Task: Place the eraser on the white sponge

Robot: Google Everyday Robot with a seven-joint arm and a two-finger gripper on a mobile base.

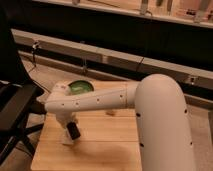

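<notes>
Chair [17,107] at far left, then the wooden table [100,150]. Gripper [71,131] hangs low over the table's left part — a dark block at its tip, likely the eraser [74,131], over a pale piece directly beneath, probably the white sponge [67,139]. Green bowl [80,86] behind; arm [95,100] stretches rightward.

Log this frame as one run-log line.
gripper: low over wooden table, left side | releasing: dark object at tip, likely eraser | green bowl: far edge | white sponge: possibly under gripper, unclear | placement: not confirmed
</notes>
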